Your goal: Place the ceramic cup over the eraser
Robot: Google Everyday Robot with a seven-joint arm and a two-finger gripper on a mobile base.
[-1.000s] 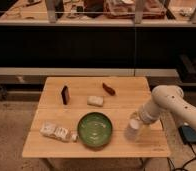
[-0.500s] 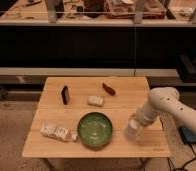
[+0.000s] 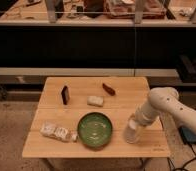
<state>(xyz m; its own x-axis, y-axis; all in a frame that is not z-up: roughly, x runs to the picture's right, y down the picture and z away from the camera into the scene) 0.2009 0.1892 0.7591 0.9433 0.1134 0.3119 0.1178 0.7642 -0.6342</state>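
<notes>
The white arm (image 3: 163, 102) reaches in from the right, and its claw (image 3: 135, 122) is clamped on the top of the ceramic cup (image 3: 131, 133) at the near right of the bench (image 3: 51, 148), just beside the green bowl (image 3: 95, 131). I can't tell whether the cup touches the wood. The eraser (image 3: 65, 94) stands well apart, back on the left. Behind the bowl lies a pale block (image 3: 95, 100), a dark red oblong thing (image 3: 109, 89) beyond it, and a plastic bottle lies left of the bowl.
</notes>
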